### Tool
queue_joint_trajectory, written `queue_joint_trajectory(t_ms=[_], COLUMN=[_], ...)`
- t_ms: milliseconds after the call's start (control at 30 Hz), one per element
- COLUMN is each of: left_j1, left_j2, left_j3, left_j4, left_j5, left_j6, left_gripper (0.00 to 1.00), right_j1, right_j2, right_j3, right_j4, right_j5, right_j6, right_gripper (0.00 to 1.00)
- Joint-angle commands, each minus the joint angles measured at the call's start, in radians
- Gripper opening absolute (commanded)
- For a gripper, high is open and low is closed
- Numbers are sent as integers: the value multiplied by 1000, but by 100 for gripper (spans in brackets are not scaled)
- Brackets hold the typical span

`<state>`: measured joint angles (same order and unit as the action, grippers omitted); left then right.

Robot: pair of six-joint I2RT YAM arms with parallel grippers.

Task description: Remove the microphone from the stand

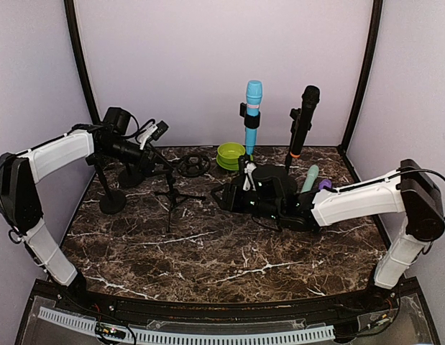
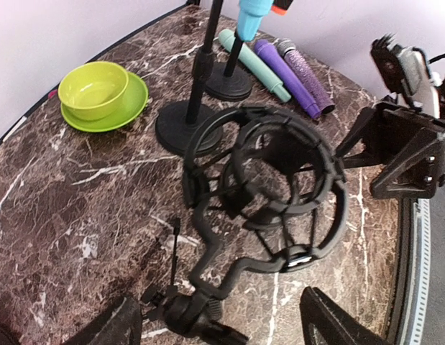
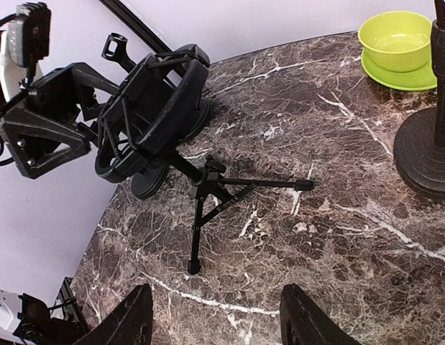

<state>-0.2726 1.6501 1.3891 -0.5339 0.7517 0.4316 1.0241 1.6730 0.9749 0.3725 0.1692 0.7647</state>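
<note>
A black cage-like shock mount (image 2: 272, 187) sits tilted on a small black tripod stand (image 3: 208, 187); I cannot tell whether anything is held inside it. My left gripper (image 2: 222, 327) is open just left of the mount (image 1: 152, 144), not touching it. My right gripper (image 3: 215, 320) is open and empty, low over the table right of the tripod (image 1: 172, 194). A blue microphone (image 1: 252, 100) and a black microphone (image 1: 306, 108) stand clipped in upright round-base stands at the back.
A green bowl (image 1: 231, 153) on a green plate sits at the back centre. A teal microphone (image 1: 310, 176) and a purple one (image 2: 287, 75) lie at the back right. Round-base stands (image 1: 113, 201) stand at the left.
</note>
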Motion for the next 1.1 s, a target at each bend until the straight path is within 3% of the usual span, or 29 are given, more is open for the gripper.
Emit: queue_joint_trajectory(t_ms=[0,67,233,333,933,1067], left_j1=[1,2,3,3,-1,-1], left_j2=[-75,-85,-91,-62,12,-4], left_j3=[51,44,-8,-11,-105,-75], left_j4=[-93,-69,91,120,115,100], left_j5=[140,127,-97,-156,-217,-197], left_j6=[21,-2,-63,-80,-10,-24], left_gripper=[78,78,74,72,70,76], right_j1=[10,10,10,10,10,10], right_j2=[-29,-23,-19,-22,-29,-31], right_j3=[-7,-4,2,-2,-15,-14], right_j4=[36,39,40,40,41,37], right_j5=[10,6,-1,1,13,14], right_j6=[6,7,5,5,8,7], right_gripper=[61,61,60,60,59,59])
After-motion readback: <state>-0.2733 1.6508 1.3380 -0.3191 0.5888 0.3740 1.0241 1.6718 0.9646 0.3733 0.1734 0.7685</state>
